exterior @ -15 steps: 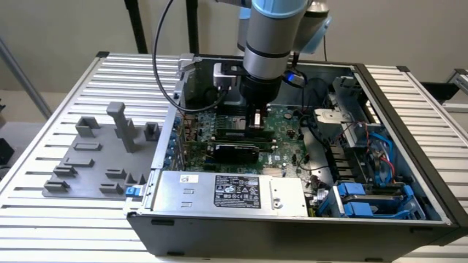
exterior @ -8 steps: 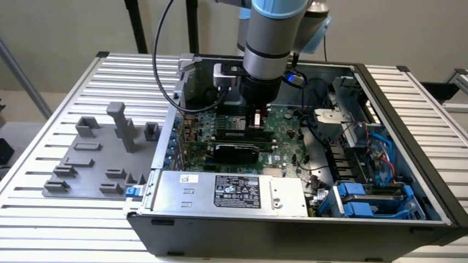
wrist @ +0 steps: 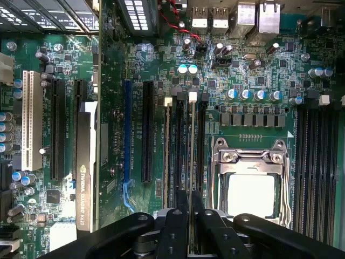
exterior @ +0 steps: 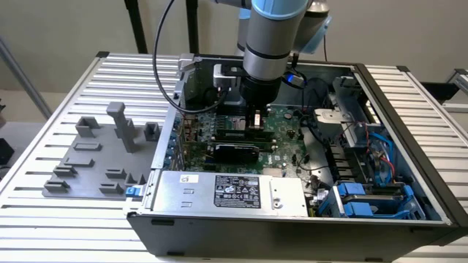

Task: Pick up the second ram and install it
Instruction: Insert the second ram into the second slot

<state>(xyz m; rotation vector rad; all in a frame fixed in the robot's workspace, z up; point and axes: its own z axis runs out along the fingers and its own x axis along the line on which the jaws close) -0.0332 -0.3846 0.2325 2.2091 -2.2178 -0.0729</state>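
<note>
The end effector is reaching down into the open computer case, its fingers closed on the second ram. The stick is standing on edge, lined up lengthwise with the memory slots beside the processor socket, probably so it is seating squarely. Whether it is fully clicked in is hard to tell; its lower end is hiding between the fingers.

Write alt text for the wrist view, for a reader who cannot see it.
A black pincer grips the second ram, seen edge-on as a thin strip, held upright and lined up along the black memory slots of a green motherboard. Beside the slots sit an open CPU socket, a blue expansion slot and a white one.
</note>
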